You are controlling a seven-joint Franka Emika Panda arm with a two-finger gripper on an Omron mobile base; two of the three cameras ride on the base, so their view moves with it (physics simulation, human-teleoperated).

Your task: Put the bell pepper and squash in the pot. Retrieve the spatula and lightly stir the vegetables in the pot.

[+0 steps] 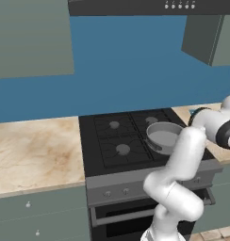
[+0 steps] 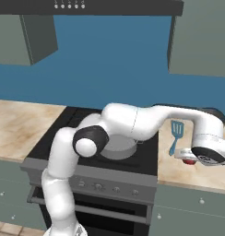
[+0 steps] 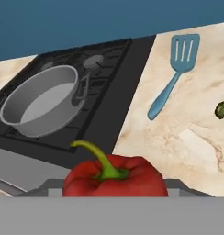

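A black stove (image 1: pixel 126 141) anchors the marble counter (image 3: pixel 187 137). The grey pot (image 3: pixel 40 103) sits empty on its front burner; beside the stove lies the teal spatula (image 3: pixel 176 69), the squash (image 3: pixel 222 108) beyond it. The gripper (image 2: pixel 192 160) clasps the red bell pepper (image 3: pixel 116 176) near the stove's edge.
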